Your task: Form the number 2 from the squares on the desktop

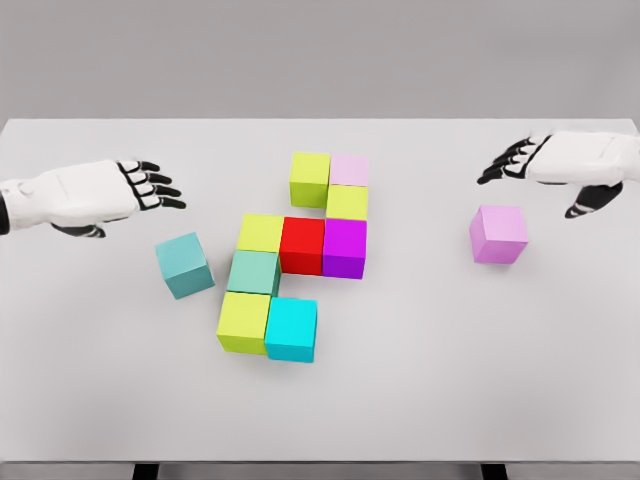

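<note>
The left hand is seen at the left side of the white table, held above the surface with its dark fingers spread and nothing grasped. The right hand is seen at the far right, likewise relaxed and empty, its fingers pointing toward the middle. Just near of the right hand a light purple cube is found, standing apart from the other blocks. Near and to the right of the left hand a teal cube is placed, turned slightly askew and just beside the main group without clearly touching it. The group itself lies in the middle of the table. Its far row is formed by a lime cube and a pale pink cube, with a second lime cube directly nearer. Next, a yellow-green cube, a red cube and a magenta cube are set side by side. Nearer, a sea-green cube is joined below the yellow-green one, and the nearest row is made of a lime cube and a cyan cube.
</note>
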{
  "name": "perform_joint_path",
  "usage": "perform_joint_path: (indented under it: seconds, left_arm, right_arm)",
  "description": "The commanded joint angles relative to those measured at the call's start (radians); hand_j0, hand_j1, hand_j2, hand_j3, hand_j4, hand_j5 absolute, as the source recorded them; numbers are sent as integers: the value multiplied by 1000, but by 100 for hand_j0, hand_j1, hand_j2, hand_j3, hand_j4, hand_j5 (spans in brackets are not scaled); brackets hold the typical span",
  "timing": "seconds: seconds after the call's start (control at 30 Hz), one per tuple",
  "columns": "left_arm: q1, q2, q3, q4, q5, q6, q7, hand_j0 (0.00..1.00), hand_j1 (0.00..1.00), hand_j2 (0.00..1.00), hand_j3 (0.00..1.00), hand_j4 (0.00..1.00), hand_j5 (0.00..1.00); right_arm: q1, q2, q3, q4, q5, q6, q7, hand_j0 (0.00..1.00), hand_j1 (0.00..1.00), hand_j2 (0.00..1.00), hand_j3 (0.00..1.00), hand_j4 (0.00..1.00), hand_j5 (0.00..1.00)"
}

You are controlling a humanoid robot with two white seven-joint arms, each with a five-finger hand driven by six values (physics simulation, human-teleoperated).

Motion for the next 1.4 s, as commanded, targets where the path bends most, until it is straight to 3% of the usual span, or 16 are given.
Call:
perform_joint_path:
  seconds: [0.0,0.13,0.23,0.57,1.37]
  left_arm:
    - [0,2,-42,17,80,1,1,100,100,100,100,100,100]
    - [-2,7,-77,34,141,1,1,100,100,100,100,100,100]
    - [-2,5,-83,35,144,1,2,100,100,100,100,100,100]
    - [-2,2,-83,32,132,1,-35,100,100,100,100,100,100]
    - [-18,-84,-85,34,129,1,-88,100,100,100,100,100,100]
  right_arm:
    - [2,-1,20,0,14,3,0,100,100,100,100,100,100]
    - [2,8,49,-49,48,3,0,100,100,100,100,100,100]
    - [2,16,49,-49,51,3,0,100,100,100,100,100,100]
    - [8,77,54,12,156,3,0,100,100,100,100,100,100]
    - [25,137,94,43,252,3,0,97,97,97,97,97,97]
